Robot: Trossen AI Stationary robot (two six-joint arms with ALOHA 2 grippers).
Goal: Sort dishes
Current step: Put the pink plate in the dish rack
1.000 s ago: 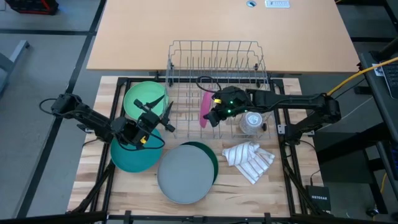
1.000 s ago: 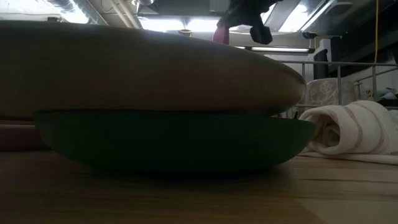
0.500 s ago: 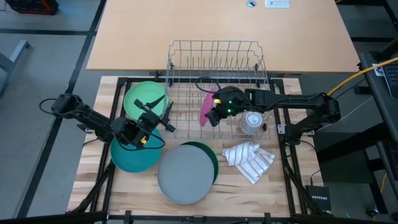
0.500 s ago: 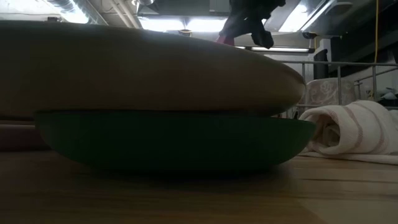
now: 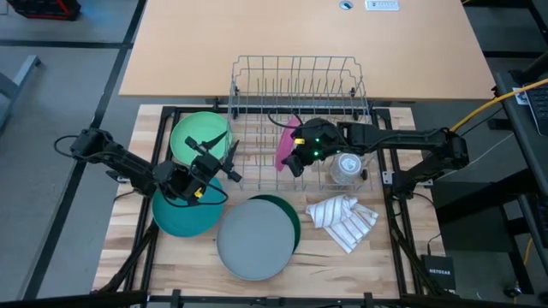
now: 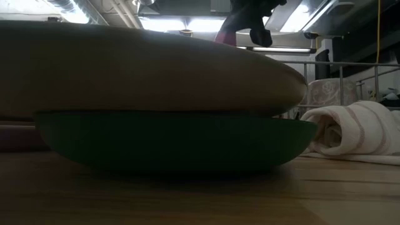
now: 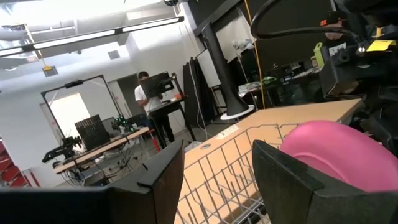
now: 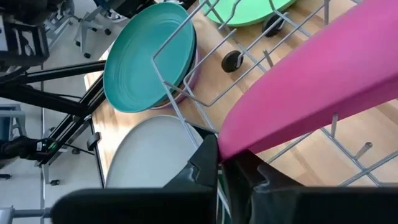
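A pink plate point(image 5: 283, 147) stands on edge among the tines of the wire dish rack point(image 5: 300, 85); my right gripper point(image 5: 297, 159) is shut on it. It also shows in the right wrist view point(image 8: 311, 93) and left wrist view point(image 7: 336, 152). My left gripper point(image 5: 218, 150) is open and empty, raised between the light green plate point(image 5: 195, 134) and the teal plate point(image 5: 184, 214). A grey plate point(image 5: 253, 238) lies on a dark green dish point(image 5: 291, 214). My right gripper pinches the pink plate's rim at its near end point(image 8: 227, 140) between its two fingers, slanting down from the table's right side. The plate stands on edge, tilted, its lower rim down among the rack's tines.
A small clear glass cup point(image 5: 347, 167) sits in the rack beside my right arm. A white striped cloth point(image 5: 342, 218) lies bunched on the table at the near right. A person stands at a desk in the room beyond point(image 7: 149, 99).
My right gripper has shifted slightly toward the table's far edge with the pink plate, which has tipped a little in the rack. My left arm has kept still.
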